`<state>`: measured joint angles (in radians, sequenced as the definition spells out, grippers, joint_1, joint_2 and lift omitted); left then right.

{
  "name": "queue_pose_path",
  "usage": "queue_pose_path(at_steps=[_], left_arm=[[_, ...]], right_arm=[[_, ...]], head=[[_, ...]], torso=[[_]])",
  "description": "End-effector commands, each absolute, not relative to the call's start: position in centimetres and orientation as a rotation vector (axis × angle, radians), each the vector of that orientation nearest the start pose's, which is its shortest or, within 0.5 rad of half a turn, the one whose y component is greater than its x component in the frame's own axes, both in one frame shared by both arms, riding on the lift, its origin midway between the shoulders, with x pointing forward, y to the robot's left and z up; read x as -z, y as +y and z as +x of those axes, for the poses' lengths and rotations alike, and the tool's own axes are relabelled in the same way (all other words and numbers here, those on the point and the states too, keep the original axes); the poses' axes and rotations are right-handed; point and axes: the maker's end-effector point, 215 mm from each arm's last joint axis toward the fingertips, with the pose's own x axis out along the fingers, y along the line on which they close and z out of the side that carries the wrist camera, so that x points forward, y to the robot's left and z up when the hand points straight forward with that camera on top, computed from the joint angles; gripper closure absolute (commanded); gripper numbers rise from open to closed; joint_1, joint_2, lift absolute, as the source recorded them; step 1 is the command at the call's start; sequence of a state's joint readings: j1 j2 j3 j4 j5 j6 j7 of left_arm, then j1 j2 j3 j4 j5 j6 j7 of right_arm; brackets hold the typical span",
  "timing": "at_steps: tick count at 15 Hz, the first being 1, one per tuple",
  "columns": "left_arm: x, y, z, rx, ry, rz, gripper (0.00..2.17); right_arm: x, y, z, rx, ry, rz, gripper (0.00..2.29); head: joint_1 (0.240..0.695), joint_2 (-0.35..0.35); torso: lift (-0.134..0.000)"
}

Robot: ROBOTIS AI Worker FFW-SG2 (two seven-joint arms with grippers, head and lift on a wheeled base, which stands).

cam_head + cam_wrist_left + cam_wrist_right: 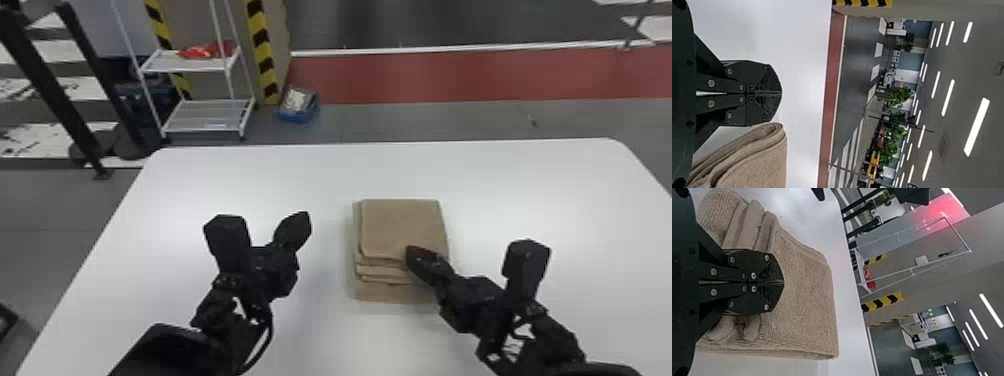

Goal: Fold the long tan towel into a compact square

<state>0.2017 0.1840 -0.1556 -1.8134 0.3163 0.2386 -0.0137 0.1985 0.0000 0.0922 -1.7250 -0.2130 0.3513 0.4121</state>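
Observation:
The tan towel lies folded in a thick layered stack on the table, with a squarish top [400, 225] and several fold edges showing on its near side. My left gripper [302, 222] is shut, standing apart to the towel's left. In the left wrist view, the closed left gripper [774, 93] has a rounded corner of the towel [756, 164] beside it. Over the towel's near right part is my right gripper [416, 257], also shut. The right wrist view has the right gripper [777, 282] against the towel [807, 301], hiding some of its folds; no cloth is visible between the fingertips.
Both grippers are above a white table [250, 175] whose far edge lies well beyond the towel. Behind it on the floor stand a white shelf rack [207, 117] and a blue box [298, 106].

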Motion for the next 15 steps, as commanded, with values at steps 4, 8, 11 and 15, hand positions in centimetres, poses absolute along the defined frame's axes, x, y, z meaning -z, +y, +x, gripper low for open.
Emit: queue_pose_path(at_steps=[4,8,11,15], left_arm=[[38.2,16.5,51.9,0.198,0.171,-0.127,2.05],[34.3,15.9,51.8,0.172,0.063,-0.106,0.10],[32.3,15.4,49.3,0.141,-0.017,-0.076,0.03],[32.5,15.6,44.4,0.084,-0.072,-0.052,0.03]], right_arm=[[38.3,-11.0,48.7,-0.472,0.251,0.284,1.65],[34.7,-19.6,45.4,-0.340,0.263,0.227,0.00],[31.0,-24.1,42.9,-0.264,0.127,0.142,0.06],[29.9,-27.2,41.5,-0.263,0.012,0.142,0.06]], head=[[0.695,0.093],[0.695,0.047],[0.695,-0.045],[0.695,-0.105]], torso=[[-0.123],[-0.123],[-0.123],[-0.123]])
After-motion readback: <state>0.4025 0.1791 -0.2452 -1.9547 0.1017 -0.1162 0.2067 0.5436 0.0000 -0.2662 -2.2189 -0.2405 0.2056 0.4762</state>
